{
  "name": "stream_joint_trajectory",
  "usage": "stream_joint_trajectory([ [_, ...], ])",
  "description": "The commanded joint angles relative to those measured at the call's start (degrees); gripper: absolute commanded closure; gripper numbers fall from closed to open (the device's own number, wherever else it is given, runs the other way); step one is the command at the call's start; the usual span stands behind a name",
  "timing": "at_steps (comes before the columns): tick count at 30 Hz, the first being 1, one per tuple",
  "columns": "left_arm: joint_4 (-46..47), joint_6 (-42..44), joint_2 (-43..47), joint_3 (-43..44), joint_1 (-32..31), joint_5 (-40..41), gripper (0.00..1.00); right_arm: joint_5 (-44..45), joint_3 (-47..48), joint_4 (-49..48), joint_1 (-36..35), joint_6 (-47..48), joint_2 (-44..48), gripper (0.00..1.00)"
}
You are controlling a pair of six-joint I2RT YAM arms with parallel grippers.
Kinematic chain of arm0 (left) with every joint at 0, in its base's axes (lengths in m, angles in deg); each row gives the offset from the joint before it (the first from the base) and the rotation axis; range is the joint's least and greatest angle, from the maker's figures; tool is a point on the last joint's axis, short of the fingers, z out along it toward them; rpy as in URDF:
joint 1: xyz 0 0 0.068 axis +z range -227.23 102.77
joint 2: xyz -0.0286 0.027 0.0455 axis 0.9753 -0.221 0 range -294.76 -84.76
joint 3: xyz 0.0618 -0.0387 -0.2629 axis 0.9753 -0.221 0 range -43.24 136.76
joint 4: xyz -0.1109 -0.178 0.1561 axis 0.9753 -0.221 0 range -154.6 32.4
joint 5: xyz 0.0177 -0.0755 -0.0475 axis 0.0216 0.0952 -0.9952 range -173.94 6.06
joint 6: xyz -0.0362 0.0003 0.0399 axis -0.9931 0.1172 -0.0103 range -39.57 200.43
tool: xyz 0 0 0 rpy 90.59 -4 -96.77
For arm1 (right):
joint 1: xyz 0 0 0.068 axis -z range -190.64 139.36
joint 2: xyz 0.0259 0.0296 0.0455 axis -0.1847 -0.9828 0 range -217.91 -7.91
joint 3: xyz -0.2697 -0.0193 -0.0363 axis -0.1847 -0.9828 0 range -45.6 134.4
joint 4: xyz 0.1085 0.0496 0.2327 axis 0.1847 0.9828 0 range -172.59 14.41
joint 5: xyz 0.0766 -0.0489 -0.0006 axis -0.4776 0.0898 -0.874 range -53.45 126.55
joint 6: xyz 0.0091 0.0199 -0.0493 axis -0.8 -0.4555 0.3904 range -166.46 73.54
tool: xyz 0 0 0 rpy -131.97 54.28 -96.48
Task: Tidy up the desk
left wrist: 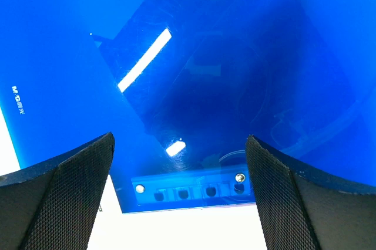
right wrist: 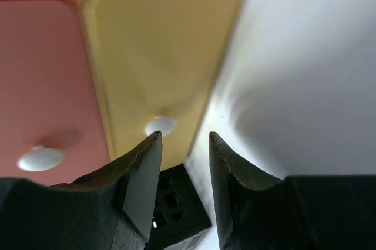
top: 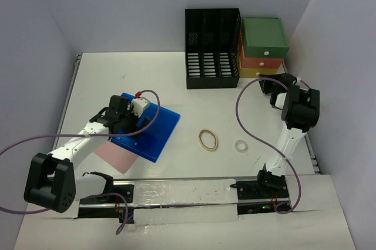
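The white desk [top: 223, 109] carries a glossy blue folder [top: 150, 129] lying flat on a pink sheet [top: 114, 155]. My left gripper [top: 136, 111] hovers low over the folder, open. In the left wrist view the left gripper [left wrist: 179, 203] has its mesh fingers [left wrist: 64, 197] wide apart over the folder's [left wrist: 223, 56] near edge and its clip strip [left wrist: 188, 190]. My right gripper [top: 271, 85] is at the front of the drawer unit [top: 264, 44]. Seen from the right wrist, the right gripper [right wrist: 184, 138] is open and holds nothing. The yellow drawer's white knob [right wrist: 160, 125] sits just past its left fingertip.
A black slotted file rack [top: 212, 47] stands at the back, left of the drawer unit. A tan rubber band [top: 208, 139] and a small white ring [top: 240, 144] lie mid-desk. The orange drawer [right wrist: 41, 74] has its own knob [right wrist: 40, 158]. Grey walls close in behind and at both sides.
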Motion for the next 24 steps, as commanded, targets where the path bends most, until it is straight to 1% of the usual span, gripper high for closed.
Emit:
stream_joint_trajectory([
  [1,2.2,-0.6,0.2,1.0,0.0,0.5,0.01,3.3,-1.4,-2.3,0.5,-2.6,1.7,0.55],
  [6,2.2,-0.7,0.1,1.0,0.0,0.6,0.01,1.7,-0.2,-6.5,0.4,-6.0,-0.9,0.54],
  [10,2.4,-0.6,0.2,0.8,0.0,0.7,0.01,2.5,-2.2,-11.0,0.1,-7.6,-1.3,0.55],
  [17,2.3,-0.6,-0.3,1.0,0.0,0.8,0.01,1.9,-1.5,-13.6,0.0,-11.1,-4.6,0.54],
  [24,2.4,-0.5,-0.3,0.8,0.0,0.9,0.01,2.5,-0.8,-15.6,-0.7,-11.2,-6.0,0.54],
])
